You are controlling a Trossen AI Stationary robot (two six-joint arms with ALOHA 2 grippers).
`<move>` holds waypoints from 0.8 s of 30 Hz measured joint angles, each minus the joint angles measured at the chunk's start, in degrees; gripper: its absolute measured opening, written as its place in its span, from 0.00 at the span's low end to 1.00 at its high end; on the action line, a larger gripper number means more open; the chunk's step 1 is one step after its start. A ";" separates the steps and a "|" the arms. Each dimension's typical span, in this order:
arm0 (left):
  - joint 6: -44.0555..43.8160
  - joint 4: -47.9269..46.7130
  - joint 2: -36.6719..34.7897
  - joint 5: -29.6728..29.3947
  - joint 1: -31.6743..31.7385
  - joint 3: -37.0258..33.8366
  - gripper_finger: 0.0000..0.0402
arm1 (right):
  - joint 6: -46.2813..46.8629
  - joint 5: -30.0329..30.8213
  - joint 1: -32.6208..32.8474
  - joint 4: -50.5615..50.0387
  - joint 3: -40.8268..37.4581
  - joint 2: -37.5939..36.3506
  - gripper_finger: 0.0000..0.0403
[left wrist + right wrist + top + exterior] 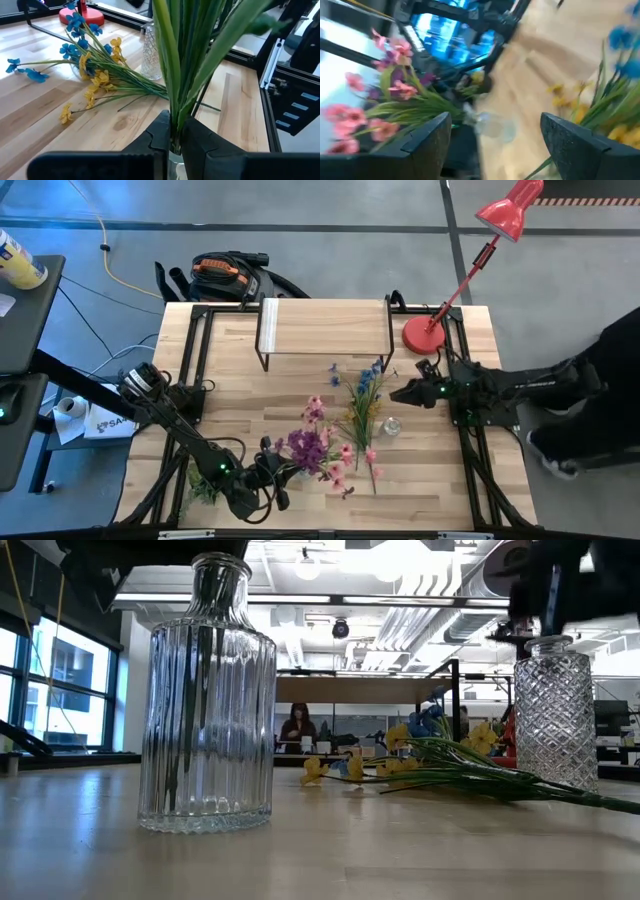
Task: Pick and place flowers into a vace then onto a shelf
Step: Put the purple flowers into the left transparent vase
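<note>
Left gripper (268,480) low at the near edge of the tabletop (240,395), fingers (160,131) pinching the green stems of the pink and purple bunch (318,448); the left wrist view shows stems rising straight from between the dark fingers, with a pale glint of glass just below, likely the mouth of a vase, so the hold looks meant to steer the stems down into it. Blooms lean out toward mid-tabletop in the high view. Blue and yellow bunch (364,402) lies flat, untouched, heads toward the shelf (325,327), stems toward the near edge; probably left there for the second pick. Right gripper (408,393) hovers just beside that bunch's heads, fingers (427,140) spread wide and empty; its wrist view looks across at the pink blooms and the blue and yellow ones on either side. The shelf stands bare at the far edge beside the red lamp (440,315). Low view gives what the overhead cannot: a ribbed glass vase (207,700) close to the lens and a diamond-cut vase (556,710) further off, the yellow heads lying between. Overhead, the small clear vase (390,425) is barely a glint beside the stems. Stem entry into the ribbed vase cannot be confirmed from any view
</note>
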 joint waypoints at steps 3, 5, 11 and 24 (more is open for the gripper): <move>-0.04 0.00 0.00 0.01 0.00 0.00 0.18 | -10.14 6.19 1.45 -12.39 8.31 2.67 0.67; -0.02 0.02 0.00 0.03 0.00 0.00 0.18 | -16.55 7.26 2.26 -17.57 13.61 5.79 0.62; -0.04 0.21 0.00 0.08 0.00 0.00 0.18 | -28.87 5.43 8.39 -28.75 25.86 19.67 0.52; -0.09 0.63 0.00 0.08 0.00 0.00 0.18 | -29.08 13.71 24.27 -33.56 35.20 36.59 0.52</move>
